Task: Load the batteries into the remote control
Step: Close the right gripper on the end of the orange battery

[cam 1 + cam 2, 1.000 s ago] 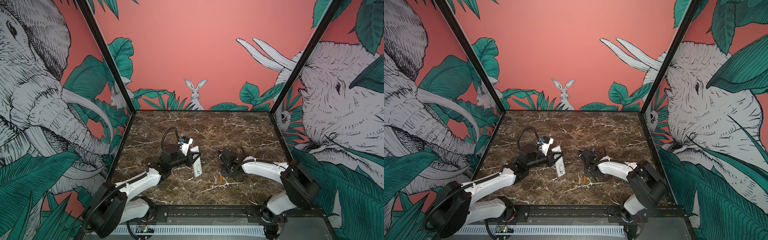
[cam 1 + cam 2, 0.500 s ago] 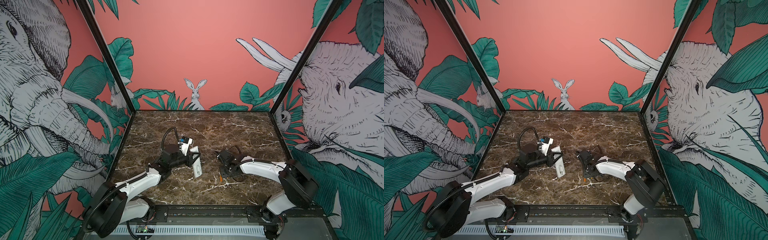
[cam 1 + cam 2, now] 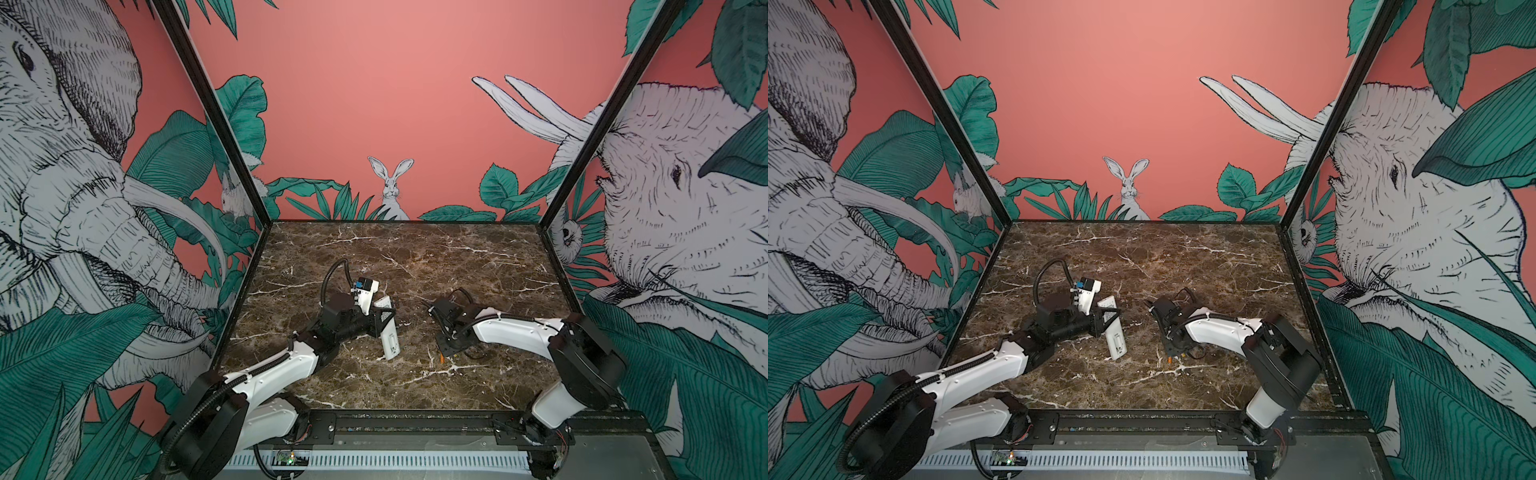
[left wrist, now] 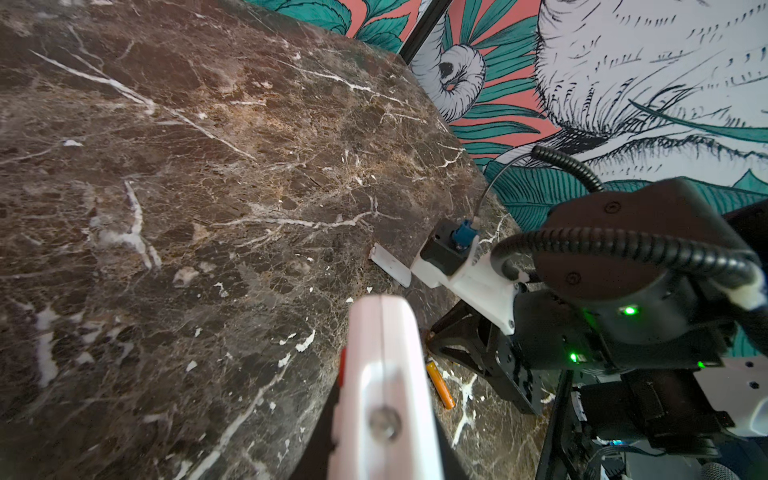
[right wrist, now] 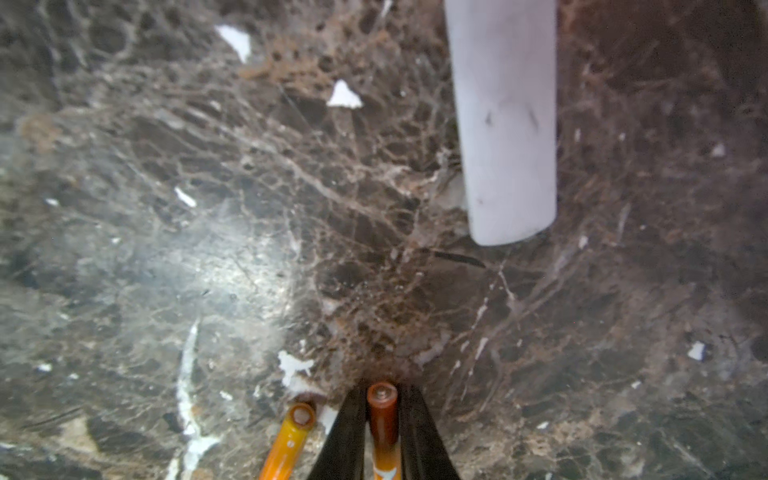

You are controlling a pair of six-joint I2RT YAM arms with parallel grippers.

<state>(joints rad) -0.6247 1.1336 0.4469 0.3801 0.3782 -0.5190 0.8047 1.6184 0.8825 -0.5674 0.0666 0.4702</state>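
The white remote control (image 3: 388, 334) (image 3: 1115, 338) is tilted over the marble, with my left gripper (image 3: 383, 319) (image 3: 1108, 319) shut on it towards one end. In the left wrist view the remote (image 4: 380, 365) fills the space between the dark jaws of the left gripper (image 4: 382, 440). To its right, my right gripper (image 3: 448, 351) (image 3: 1173, 352) points down at the table. Its wrist view shows the right gripper (image 5: 382, 392) shut on one orange battery (image 5: 383, 415), low over the marble. The second battery (image 5: 289, 440) (image 4: 440, 384) lies on the table just beside those fingers.
A flat white plastic piece (image 4: 390, 264) (image 5: 505, 124) lies on the marble just beyond the right gripper. Printed walls close in the table (image 3: 415, 257) on three sides, and a black rail (image 3: 415, 424) runs along the front edge.
The right arm has shifted slightly to the left over the batteries. The left arm and the remote have moved slightly to the left and towards the front.
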